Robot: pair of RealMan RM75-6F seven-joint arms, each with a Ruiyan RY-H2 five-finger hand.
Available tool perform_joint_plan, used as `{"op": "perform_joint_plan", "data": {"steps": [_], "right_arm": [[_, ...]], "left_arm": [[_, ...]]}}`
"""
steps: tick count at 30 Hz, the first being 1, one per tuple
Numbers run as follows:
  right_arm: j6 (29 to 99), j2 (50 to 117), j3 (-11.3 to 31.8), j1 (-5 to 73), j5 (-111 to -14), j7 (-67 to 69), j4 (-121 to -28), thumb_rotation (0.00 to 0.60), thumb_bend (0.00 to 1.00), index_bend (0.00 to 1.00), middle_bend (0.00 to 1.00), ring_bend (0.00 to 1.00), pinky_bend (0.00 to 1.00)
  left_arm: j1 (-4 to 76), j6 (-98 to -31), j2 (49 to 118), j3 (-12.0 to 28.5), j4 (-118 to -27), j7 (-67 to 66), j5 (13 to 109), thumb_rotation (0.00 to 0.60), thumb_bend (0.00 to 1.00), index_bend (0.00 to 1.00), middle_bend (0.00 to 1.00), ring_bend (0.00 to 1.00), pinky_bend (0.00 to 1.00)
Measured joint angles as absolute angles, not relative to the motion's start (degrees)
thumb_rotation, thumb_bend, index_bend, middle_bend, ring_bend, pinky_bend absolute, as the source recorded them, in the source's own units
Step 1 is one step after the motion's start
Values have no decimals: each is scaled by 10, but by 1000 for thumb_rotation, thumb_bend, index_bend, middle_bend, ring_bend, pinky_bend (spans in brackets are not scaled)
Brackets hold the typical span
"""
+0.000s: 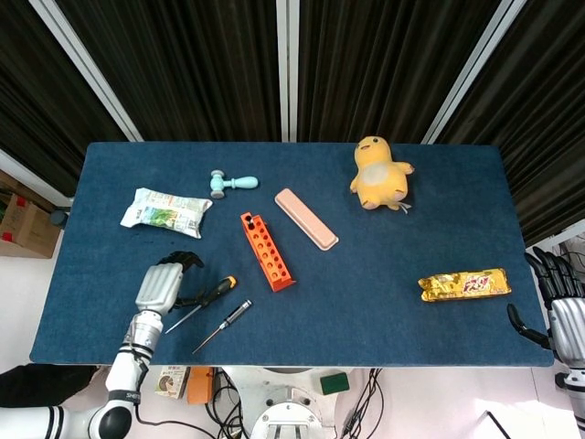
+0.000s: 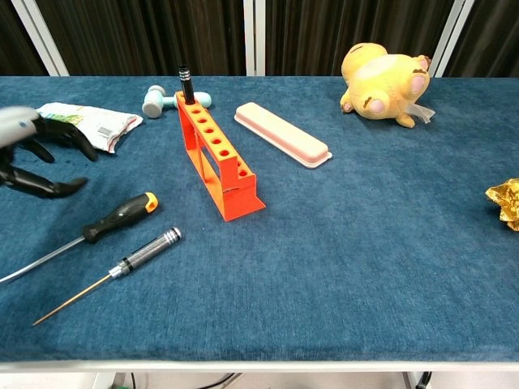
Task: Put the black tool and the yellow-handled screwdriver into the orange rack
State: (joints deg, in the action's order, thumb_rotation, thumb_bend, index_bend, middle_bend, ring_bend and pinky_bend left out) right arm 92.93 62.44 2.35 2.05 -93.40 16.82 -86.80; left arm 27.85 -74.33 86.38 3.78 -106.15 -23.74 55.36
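Note:
The orange rack stands left of the table's middle. A black tool stands upright in the hole at its far end. The screwdriver with the black and yellow-orange handle lies flat in front of the rack. A slim silver-and-black screwdriver lies beside it. My left hand hovers just left of the yellow-handled screwdriver, fingers spread, holding nothing. My right hand hangs off the table's right edge, fingers apart and empty.
A snack bag and a teal toy hammer lie behind the left hand. A pink case lies right of the rack. A yellow plush duck sits at the back, a gold bar wrapper at the right.

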Motion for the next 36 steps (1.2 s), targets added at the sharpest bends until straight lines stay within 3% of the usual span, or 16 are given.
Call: {"op": "perform_joint_plan", "data": {"steps": [28, 36], "right_arm": [[940, 620, 21, 17, -942, 182, -866, 600, 397, 0, 0, 0, 0], [940, 619, 21, 17, -941, 185, -865, 600, 397, 0, 0, 0, 0]], "left_arm": [[290, -720, 957, 50, -987, -310, 531, 418, 305, 388, 252, 137, 241], [294, -724, 977, 54, -960, -332, 533, 444, 308, 396, 253, 137, 239]]}}
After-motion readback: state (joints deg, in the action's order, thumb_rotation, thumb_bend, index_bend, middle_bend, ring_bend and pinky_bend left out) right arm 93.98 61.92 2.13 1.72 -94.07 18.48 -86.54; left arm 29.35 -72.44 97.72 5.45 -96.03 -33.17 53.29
